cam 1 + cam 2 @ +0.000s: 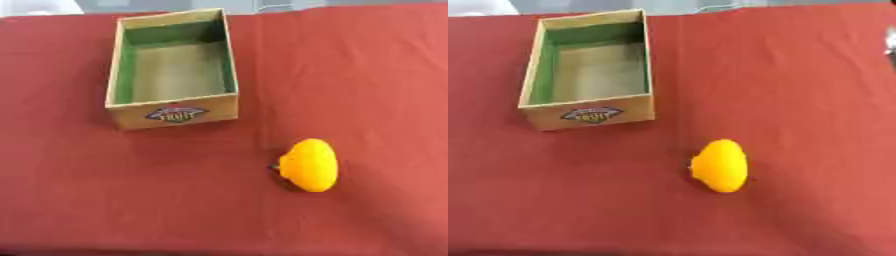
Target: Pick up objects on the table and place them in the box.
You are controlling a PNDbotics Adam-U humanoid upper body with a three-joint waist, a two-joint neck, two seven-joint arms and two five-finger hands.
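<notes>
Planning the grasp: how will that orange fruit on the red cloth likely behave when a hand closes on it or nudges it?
The orange fruit looks rounded and egg-shaped, so a nudge would probably roll or wobble it sideways. Its skin looks smooth, so fingers may slip. It keeps its shape on the cloth, so it is probably stiff, not floppy.

A staged tabletop test setup — plain red cloth (367, 75) over a table, one labelled wooden box (175, 114)
</notes>
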